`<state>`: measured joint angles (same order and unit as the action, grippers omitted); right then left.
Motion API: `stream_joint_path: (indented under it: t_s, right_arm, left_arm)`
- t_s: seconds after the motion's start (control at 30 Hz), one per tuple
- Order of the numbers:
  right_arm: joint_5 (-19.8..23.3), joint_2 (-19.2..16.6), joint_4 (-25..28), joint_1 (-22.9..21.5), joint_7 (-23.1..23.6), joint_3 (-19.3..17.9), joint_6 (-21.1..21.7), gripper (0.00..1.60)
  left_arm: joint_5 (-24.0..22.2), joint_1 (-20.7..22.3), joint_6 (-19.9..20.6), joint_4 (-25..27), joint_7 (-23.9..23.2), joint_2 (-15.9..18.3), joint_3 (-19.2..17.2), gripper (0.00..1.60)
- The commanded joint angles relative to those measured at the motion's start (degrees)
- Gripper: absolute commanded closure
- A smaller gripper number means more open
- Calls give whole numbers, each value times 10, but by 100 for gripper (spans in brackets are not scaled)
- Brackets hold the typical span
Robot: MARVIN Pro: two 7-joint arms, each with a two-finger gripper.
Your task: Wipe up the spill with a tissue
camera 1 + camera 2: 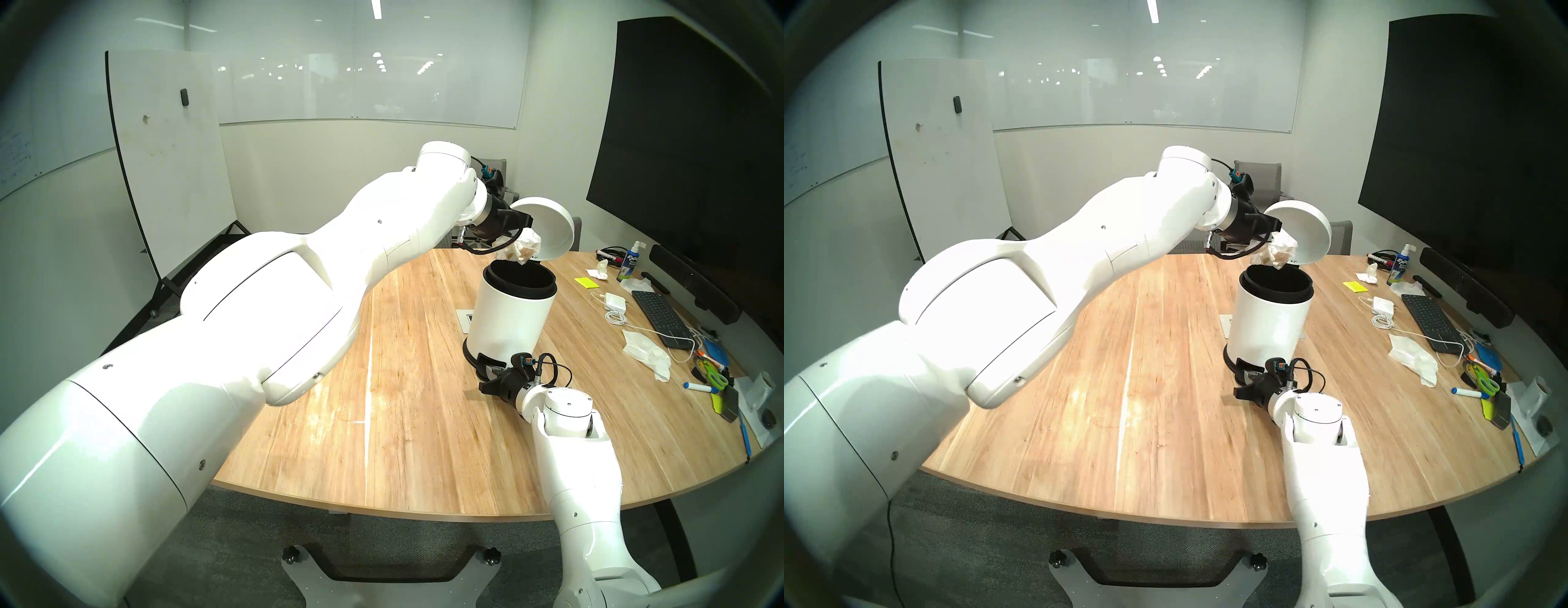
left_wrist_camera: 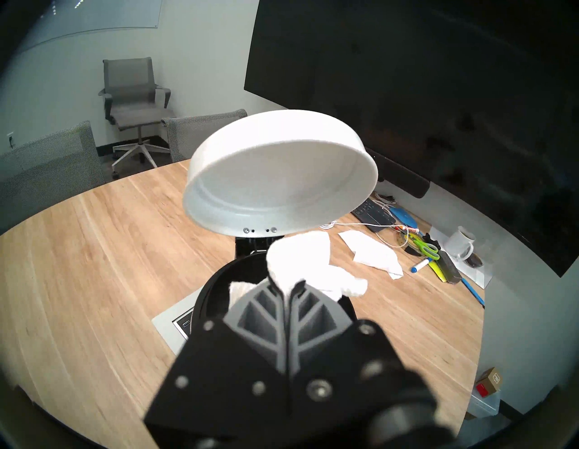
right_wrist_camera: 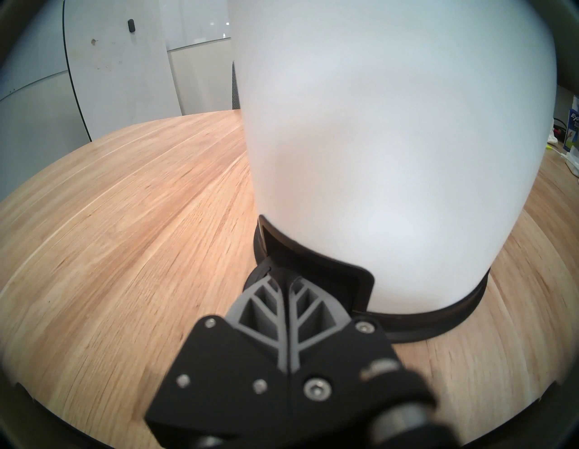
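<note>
Nearest the robot, the right gripper (image 3: 283, 283) presses clenched and empty on the pedal (image 3: 360, 288) of the white bin (image 1: 509, 322). Farther back, above its open mouth, the left gripper (image 2: 289, 287) grasps the crumpled, brown-stained tissue (image 1: 519, 250) beneath the raised lid (image 1: 547, 225); no spill shows on the table (image 1: 339, 424).

bin mouth (image 1: 520, 278) open, raised lid (image 1: 547, 227) behind

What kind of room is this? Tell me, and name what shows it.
Most likely an office meeting room: a round wooden table, a whiteboard on a stand, a big dark wall screen, and grey office chairs.
</note>
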<state>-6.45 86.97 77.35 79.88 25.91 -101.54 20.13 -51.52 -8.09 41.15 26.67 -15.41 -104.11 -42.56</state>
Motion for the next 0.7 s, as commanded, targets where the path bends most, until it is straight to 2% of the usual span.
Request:
stream_joint_path:
  t_s: [0.0,0.43,0.5,0.53,0.57,0.6,0.63,0.67]
  right_arm:
    - [0,0,-2,9,1,-1,3,160]
    - [0,0,-2,9,1,-1,3,160]
    - [0,0,-2,9,1,-1,3,160]
    - [0,0,-2,9,1,-1,3,160]
    - [0,0,-2,9,1,-1,3,160]
    - [0,0,-2,9,1,-1,3,160]
    - [0,0,-2,9,1,-1,3,160]
    - [0,0,-2,9,1,-1,3,160]
  left_arm:
    - [8,32,-34,-31,-28,-40,8,160]
    - [29,46,-72,-103,-74,-63,28,160]
    - [31,49,-75,-111,-80,-66,29,127]
    - [31,51,-75,-113,-82,-67,29,104]
    - [31,53,-75,-116,-86,-68,29,99]
    - [32,55,-75,-118,-88,-68,28,84]
    - [33,57,-76,-122,-92,-69,28,77]
    - [33,59,-76,-124,-95,-69,27,51]
